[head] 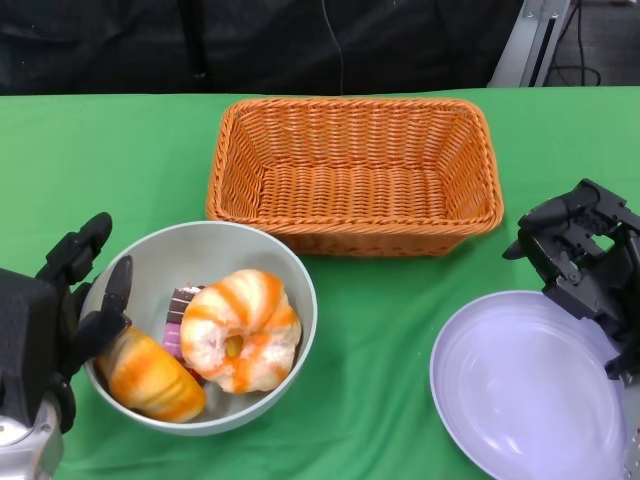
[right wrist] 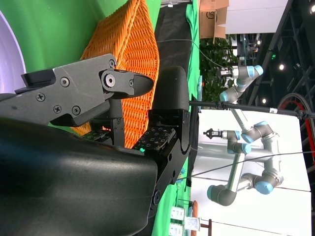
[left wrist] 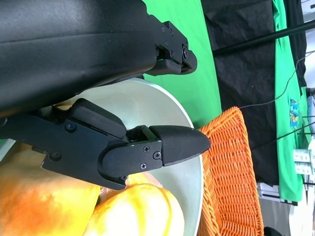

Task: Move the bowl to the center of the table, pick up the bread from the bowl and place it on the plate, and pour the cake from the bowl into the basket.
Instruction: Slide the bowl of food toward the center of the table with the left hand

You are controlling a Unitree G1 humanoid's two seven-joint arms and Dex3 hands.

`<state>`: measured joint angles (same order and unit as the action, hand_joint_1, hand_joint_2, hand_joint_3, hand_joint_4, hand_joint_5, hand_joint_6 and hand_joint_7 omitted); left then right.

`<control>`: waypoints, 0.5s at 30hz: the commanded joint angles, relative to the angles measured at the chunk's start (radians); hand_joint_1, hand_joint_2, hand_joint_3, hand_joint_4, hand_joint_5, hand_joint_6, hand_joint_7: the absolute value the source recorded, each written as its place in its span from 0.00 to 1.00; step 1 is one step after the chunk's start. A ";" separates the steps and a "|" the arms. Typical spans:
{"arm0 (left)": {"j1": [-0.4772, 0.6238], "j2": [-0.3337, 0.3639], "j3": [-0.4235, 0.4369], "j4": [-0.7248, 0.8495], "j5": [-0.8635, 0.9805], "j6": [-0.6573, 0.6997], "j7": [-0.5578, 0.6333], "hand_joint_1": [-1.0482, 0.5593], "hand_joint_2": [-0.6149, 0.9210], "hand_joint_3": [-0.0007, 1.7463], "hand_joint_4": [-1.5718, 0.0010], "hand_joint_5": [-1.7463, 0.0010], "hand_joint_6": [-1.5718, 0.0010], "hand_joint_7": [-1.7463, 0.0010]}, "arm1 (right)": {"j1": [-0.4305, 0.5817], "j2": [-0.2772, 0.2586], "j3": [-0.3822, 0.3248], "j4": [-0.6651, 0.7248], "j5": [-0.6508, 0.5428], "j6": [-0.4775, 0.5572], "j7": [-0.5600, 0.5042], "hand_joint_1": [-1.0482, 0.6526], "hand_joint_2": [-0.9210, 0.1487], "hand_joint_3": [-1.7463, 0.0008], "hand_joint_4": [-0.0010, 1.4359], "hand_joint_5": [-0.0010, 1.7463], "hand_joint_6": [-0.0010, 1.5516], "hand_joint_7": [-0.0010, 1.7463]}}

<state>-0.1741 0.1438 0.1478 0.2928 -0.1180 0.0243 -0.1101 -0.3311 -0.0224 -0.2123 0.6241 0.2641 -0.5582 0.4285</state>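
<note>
Nearest you, your left hand (head: 60,310) is open at the near-left rim of the grey bowl (head: 285,270): one of its fingers (head: 117,285) reaches inside over the rim and the others stay outside, with the wall between them but not pinched. The bowl sits left of the middle of the green surface (head: 380,330), so by my reading you are only on the first step, sliding it toward the centre.

Inside it, all the food is untouched: an oval orange bread roll (head: 150,378) at the near side, a round orange-striped bread (head: 240,328) beside it, and a brown and pink cake slice (head: 180,310) tucked between them.

To the right, the pale lilac plate (head: 520,390) holds nothing, and your right hand (head: 580,250) hovers at its far edge, fingers loosely apart, holding nothing.

Farthest, the wicker basket (head: 355,235) is empty. The bread transfer and the cake pour are both left to do.
</note>
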 commanded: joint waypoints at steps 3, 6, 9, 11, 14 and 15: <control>0.015 -0.016 -0.007 -0.045 -0.013 0.032 -0.004 0.16 1.00 0.39 0.85 1.00 0.88 1.00 | 0.006 -0.014 -0.003 0.008 0.004 -0.021 -0.001 0.53 0.05 0.76 0.55 0.83 0.48 0.62; 0.019 -0.023 -0.012 -0.062 -0.009 0.053 -0.005 0.16 1.00 0.39 0.85 1.00 0.88 1.00 | 0.009 -0.013 -0.002 0.002 0.005 -0.013 -0.001 0.53 0.06 0.75 0.55 0.83 0.48 0.62; 0.022 -0.036 -0.022 -0.065 -0.009 0.057 -0.008 0.16 1.00 0.38 0.85 1.00 0.89 1.00 | 0.013 -0.014 0.001 -0.003 0.001 -0.014 -0.005 0.53 0.05 0.75 0.54 0.83 0.47 0.62; 0.023 -0.044 -0.029 -0.072 -0.010 0.074 -0.008 0.16 1.00 0.38 0.87 1.00 0.90 1.00 | 0.011 -0.012 -0.001 -0.001 0.009 -0.012 0.003 0.53 0.05 0.75 0.55 0.84 0.47 0.62; 0.027 -0.043 -0.046 -0.084 0.005 0.089 -0.006 0.16 1.00 0.38 0.87 1.00 0.91 1.00 | 0.010 -0.011 -0.001 0.000 0.008 -0.011 0.001 0.53 0.05 0.75 0.55 0.84 0.47 0.62; 0.029 -0.047 -0.052 -0.092 0.005 0.099 -0.006 0.15 1.00 0.38 0.87 1.00 0.91 1.00 | 0.011 -0.012 0.001 0.000 0.003 -0.014 -0.003 0.53 0.05 0.75 0.55 0.84 0.47 0.62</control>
<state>-0.1555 0.0947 0.1048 0.2194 -0.1182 0.1091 -0.1100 -0.3297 -0.0223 -0.2116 0.6265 0.2632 -0.5648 0.4296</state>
